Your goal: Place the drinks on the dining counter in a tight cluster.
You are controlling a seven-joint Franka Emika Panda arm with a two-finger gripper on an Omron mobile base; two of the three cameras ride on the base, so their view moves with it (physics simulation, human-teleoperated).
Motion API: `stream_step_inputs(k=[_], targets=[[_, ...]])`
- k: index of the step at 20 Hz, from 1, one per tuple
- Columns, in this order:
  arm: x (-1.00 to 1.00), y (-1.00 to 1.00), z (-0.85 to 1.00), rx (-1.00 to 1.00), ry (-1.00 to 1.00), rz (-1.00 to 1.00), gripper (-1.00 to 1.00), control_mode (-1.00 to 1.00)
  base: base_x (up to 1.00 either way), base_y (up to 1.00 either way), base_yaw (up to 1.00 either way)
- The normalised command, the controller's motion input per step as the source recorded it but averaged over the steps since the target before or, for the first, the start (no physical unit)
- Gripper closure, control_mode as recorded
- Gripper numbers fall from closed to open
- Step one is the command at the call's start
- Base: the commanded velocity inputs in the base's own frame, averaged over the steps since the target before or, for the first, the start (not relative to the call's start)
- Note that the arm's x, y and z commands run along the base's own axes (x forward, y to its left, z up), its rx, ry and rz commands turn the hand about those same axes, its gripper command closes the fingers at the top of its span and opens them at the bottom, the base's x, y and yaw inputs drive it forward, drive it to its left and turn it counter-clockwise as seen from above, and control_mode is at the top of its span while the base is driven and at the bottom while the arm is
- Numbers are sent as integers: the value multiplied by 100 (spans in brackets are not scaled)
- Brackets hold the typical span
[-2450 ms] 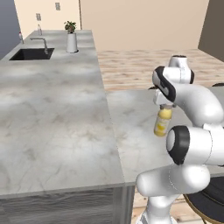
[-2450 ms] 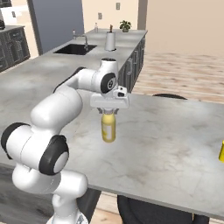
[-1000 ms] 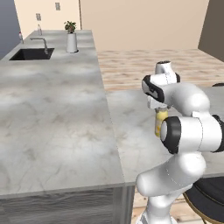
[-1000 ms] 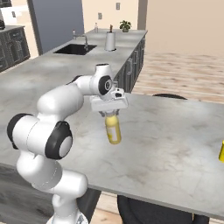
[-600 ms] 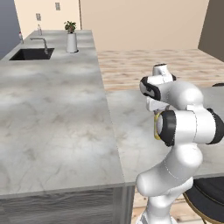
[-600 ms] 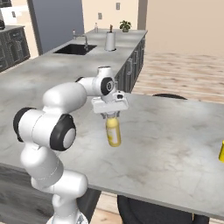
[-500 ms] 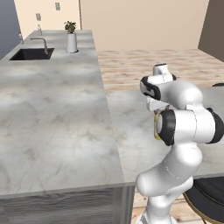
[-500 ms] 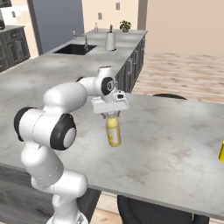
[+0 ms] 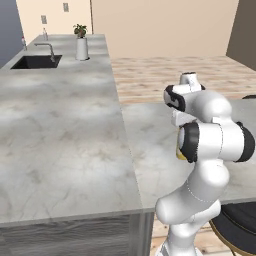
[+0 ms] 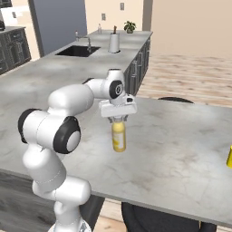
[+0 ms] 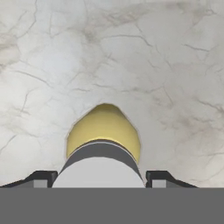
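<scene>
The yellow bottle [image 10: 119, 136] stands upright on the dining counter [image 10: 181, 136], gripped from above at its pale cap [image 11: 99, 173] by the gripper [image 10: 118, 118], whose jaws sit partly closed on it, presumably to keep it vertical for relocation.

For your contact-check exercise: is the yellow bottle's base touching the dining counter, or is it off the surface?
Cannot tell. In the right base view the yellow bottle, hanging from the gripper, reaches down near the dining counter, but neither contact nor gap is plain.

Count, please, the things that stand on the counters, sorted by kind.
Yellow bottles: 2 (one held, one at the right edge)
Potted plants: 1
White canisters: 1
Small bottles by the sink: 2
Total: 6
</scene>
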Motion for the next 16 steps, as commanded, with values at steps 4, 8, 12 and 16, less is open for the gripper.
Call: stream_step_inputs(k=[4, 8, 12, 16], targets=[[-5, -18, -6, 2, -5, 1, 100, -100, 0, 0, 0], [-12, -11, 0, 0, -1, 0, 100, -100, 0, 0, 0], [0, 0, 0, 0, 0, 0, 100, -100, 0, 0, 0], [0, 0, 0, 0, 0, 0, 100, -100, 0, 0, 0]])
